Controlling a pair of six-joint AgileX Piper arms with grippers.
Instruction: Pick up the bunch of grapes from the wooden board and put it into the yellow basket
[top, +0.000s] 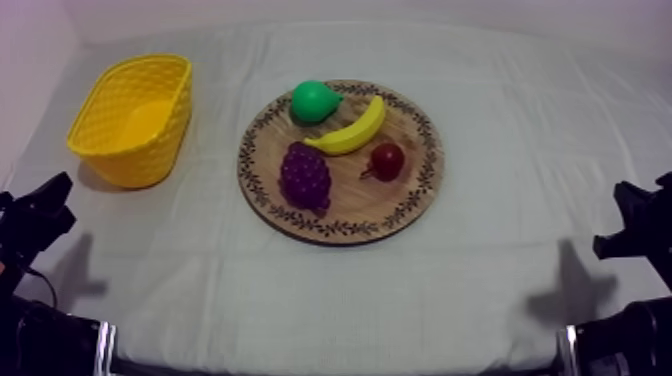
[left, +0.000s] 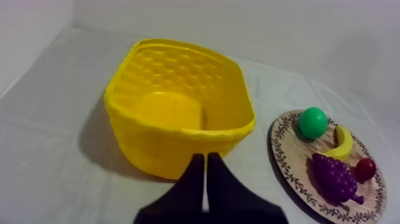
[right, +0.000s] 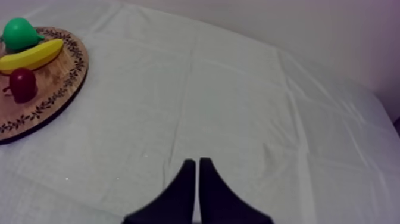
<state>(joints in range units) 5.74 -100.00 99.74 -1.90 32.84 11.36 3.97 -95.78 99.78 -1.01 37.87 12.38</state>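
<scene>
Task not started, as far as I could tell. Left end effector (top: 62, 190) sat raised at the desk's (top: 480, 290) left edge, fingers pressed together in a narrow wedge, gripping nothing. Basket (top: 140, 165) stood just ahead of it at the left side of the desk, nothing inside. Grapes (top: 306, 175) lay on the board (top: 395, 205) at mid-desk, on its left front part, stem end toward the near rim. Pear (top: 314, 101) was at the board's far rim. Banana (top: 352, 130) lay slantwise just behind the grapes, close enough that I couldn't tell whether they touched. Red fruit (top: 386, 160) lay to the grapes' right, a little apart. Right end effector (top: 622, 195) hovered at the right edge, also closed on nothing, over bare cloth.

Done: nothing. Left: reach, grip, lift, carry over to the basket, release. All of it.

Grapes relative to the end effectors: well apart from both. From the left one they lay off to the right, past the basket and a strip of bare cloth. From the right one they lay across the board, with the red fruit roughly between. My judgement is that the left arm was better placed, since the grapes were on the board's basket side, and it would need to open before coming down.
</scene>
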